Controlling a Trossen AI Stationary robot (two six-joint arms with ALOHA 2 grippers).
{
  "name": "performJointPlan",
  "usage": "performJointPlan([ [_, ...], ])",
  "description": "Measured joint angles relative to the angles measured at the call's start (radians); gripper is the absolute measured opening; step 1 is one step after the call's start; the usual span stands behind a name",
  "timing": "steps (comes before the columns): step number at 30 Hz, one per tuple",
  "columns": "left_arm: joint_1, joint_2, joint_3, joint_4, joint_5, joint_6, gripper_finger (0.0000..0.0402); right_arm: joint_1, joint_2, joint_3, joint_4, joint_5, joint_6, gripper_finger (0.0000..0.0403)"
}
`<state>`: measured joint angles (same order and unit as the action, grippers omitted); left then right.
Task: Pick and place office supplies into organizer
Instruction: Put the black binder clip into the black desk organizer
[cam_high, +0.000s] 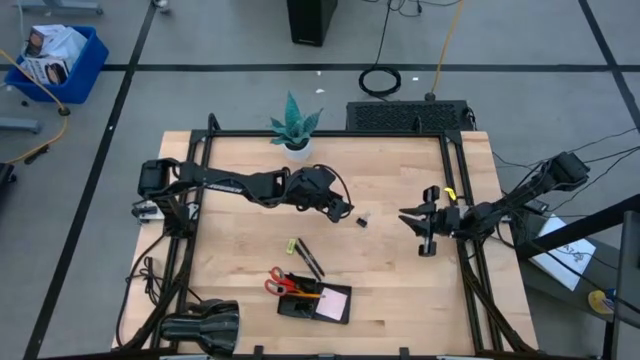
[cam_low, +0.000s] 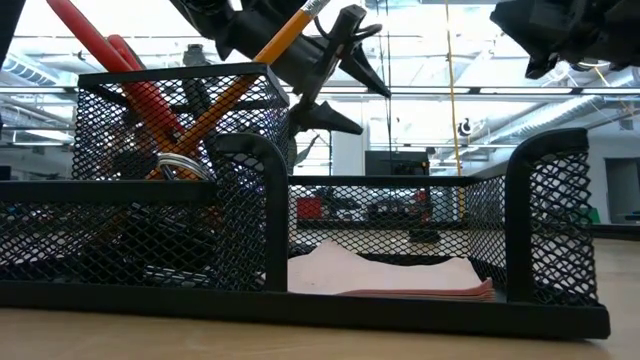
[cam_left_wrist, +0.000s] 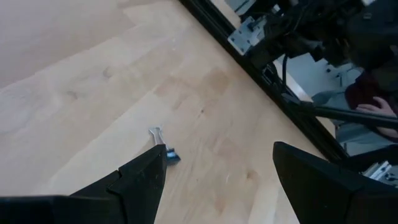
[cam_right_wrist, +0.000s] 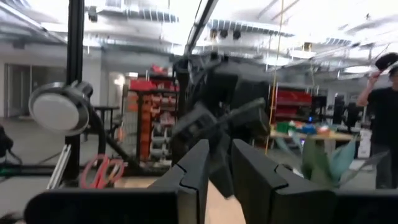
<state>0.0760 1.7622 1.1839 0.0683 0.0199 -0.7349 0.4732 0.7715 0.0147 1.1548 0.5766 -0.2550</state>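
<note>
A small black binder clip (cam_left_wrist: 164, 148) lies on the bare wood (cam_high: 362, 219) in mid-table. My left gripper (cam_left_wrist: 217, 165) hovers open just left of it (cam_high: 343, 209), slanting down; one fingertip (cam_left_wrist: 149, 168) hides part of the clip. The black mesh organizer (cam_high: 315, 302) stands near the front edge. It holds red-handled scissors (cam_high: 278, 284), an orange pencil (cam_low: 285, 35) and a pink note pad (cam_low: 390, 275). Black pens and a yellow piece (cam_high: 291, 244) lie on the wood behind it. My right gripper (cam_right_wrist: 219, 163) waits at the right edge (cam_high: 418, 222), shut on nothing.
A potted teal plant (cam_high: 295, 127) stands at the far edge. A black rounded lamp-like object (cam_high: 205, 325) sits at the near left corner. Black frame rails (cam_high: 462, 200) border the table. A person (cam_right_wrist: 382, 118) stands in the room beyond. Bare wood lies around the clip.
</note>
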Motion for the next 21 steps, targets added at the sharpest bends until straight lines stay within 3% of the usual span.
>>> performJointPlan([
  [6, -0.019, 0.000, 0.000, -0.005, -0.026, -0.043, 0.0296, 0.000, 0.000, 0.000, -0.056, 0.000, 0.032, 0.0064],
  [12, -0.060, -0.002, 0.000, 0.061, 0.105, -0.149, 0.0296, 0.000, 0.000, -0.001, -0.055, -0.001, 0.033, 0.0064],
  [17, -0.097, -0.004, 0.003, 0.073, -0.070, -0.245, 0.0296, 0.000, 0.000, -0.001, -0.054, -0.001, 0.033, 0.0064],
  [21, -0.098, -0.003, 0.063, -0.195, -0.145, -0.285, 0.0296, 0.000, 0.000, -0.001, -0.054, -0.001, 0.033, 0.0064],
])
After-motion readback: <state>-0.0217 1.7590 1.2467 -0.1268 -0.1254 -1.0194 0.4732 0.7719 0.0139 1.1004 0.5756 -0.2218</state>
